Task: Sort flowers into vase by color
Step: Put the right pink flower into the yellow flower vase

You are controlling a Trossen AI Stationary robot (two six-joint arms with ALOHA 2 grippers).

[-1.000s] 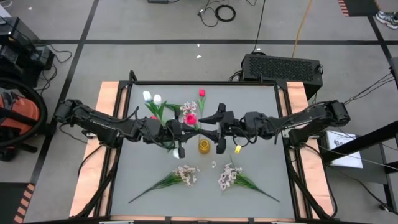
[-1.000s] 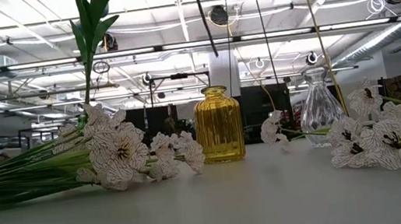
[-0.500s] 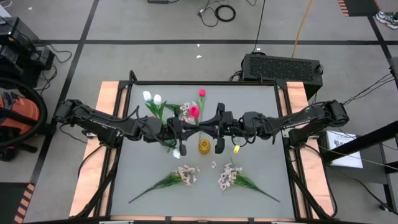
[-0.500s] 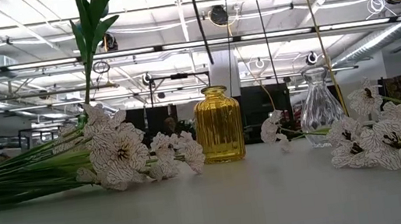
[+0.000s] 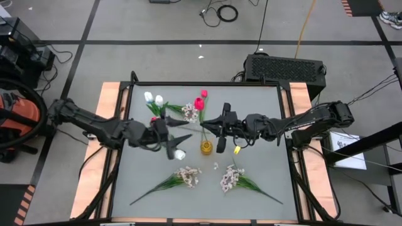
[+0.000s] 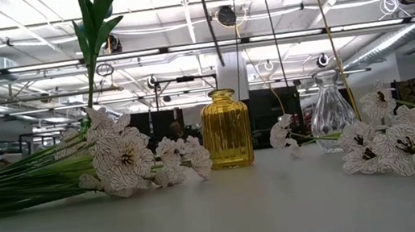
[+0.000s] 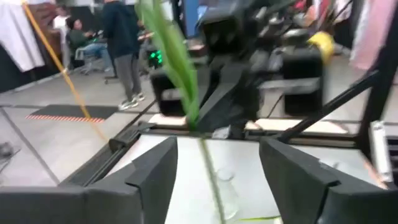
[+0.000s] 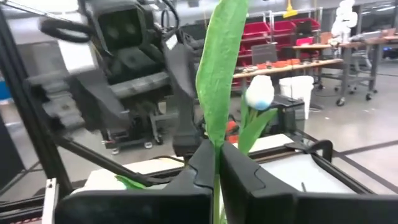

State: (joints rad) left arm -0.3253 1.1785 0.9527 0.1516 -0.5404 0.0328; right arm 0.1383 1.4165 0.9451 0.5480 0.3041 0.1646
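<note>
Holding the pink tulip (image 5: pixel 200 102) by its stem, right gripper (image 5: pixel 205 125) is clamped tight above the yellow vase (image 5: pixel 206 148) near the table (image 5: pixel 264 188) centre. Left gripper (image 5: pixel 174 139) stands wide and empty beside it. Keep the stem vertical and centred over the vase mouth; lower slowly.

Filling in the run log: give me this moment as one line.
left gripper: open, clear of stem | right gripper: shut on pink tulip stem | stem over yellow vase | pale sprays on table

Tight in the middle, room at the near edge

We saw the yellow vase (image 5: pixel 206 147) and clear vase (image 6: pixel 332 121) hemmed in: right gripper (image 5: pixel 205 125) pinching a pink tulip stem (image 5: pixel 201 119) above, left gripper (image 5: pixel 186 137) gaping beside. Two blossom sprays (image 5: pixel 182 177) blocked the front centre; the table (image 5: pixel 264 107) lay open along both sides.
</note>
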